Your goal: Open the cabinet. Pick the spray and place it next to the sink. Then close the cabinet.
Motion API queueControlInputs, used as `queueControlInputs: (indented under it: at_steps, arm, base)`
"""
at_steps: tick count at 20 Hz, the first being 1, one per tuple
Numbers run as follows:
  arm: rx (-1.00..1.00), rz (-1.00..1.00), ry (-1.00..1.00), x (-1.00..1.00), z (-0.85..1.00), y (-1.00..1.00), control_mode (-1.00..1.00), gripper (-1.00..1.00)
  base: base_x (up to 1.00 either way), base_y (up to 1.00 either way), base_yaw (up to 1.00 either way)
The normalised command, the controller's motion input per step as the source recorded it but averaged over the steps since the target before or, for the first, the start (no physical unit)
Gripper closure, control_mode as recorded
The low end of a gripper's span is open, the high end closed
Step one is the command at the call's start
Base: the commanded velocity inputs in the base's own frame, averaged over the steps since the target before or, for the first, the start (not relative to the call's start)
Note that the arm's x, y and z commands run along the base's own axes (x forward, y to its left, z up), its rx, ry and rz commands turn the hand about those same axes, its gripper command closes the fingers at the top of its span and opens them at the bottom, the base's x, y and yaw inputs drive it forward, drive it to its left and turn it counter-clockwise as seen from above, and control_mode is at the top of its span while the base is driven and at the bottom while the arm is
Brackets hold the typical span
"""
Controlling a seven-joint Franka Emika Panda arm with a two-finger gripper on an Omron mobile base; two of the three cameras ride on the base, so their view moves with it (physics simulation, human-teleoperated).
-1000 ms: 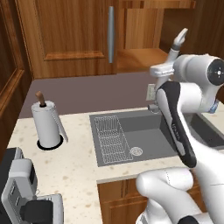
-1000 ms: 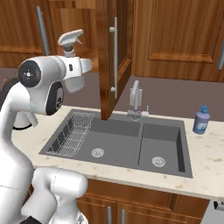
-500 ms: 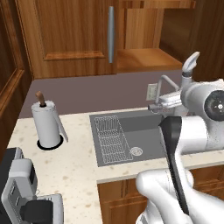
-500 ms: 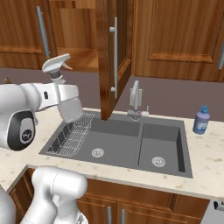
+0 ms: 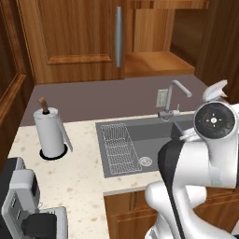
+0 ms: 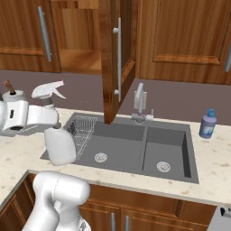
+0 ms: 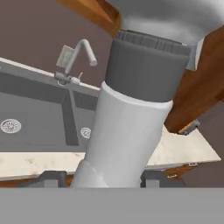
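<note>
Spray [image 6: 58, 143]: white with grey collar. Cabinet [image 6: 115, 54]: brown wood, grey handles. Sink [image 6: 135, 149]: dark grey. Counter [image 5: 79, 177]: speckled beige.

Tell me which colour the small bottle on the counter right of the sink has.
The small bottle is blue with a darker cap, clearest in the right base view.

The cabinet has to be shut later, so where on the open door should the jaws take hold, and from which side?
Take the long grey bar handle on the open door, about mid-length. It runs vertically and stands off the door's outer face, so come at that face with the jaws spread sideways across the bar. The spray being carried would have to be set down first.
</note>
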Motion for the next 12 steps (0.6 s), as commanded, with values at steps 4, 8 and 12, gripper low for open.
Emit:
queueControlInputs:
  at_steps: [4,8,12]
  arm:
    - [-0.02,-0.19,0.14,-0.90,-0.32,-0.77,-1.00,1.00]
    - [0.00,-0.14,0.00,-0.53,-0.33,-0.92,-1.00,1.00]
    - [0.03,-0.04,0.00,0.03,-0.17,-0.88,-1.00,1.00]
  base:
    - [0.00,0.00,0.00]
    - [0.00,0.00,0.00]
    - [0.00,0.00,0.00]
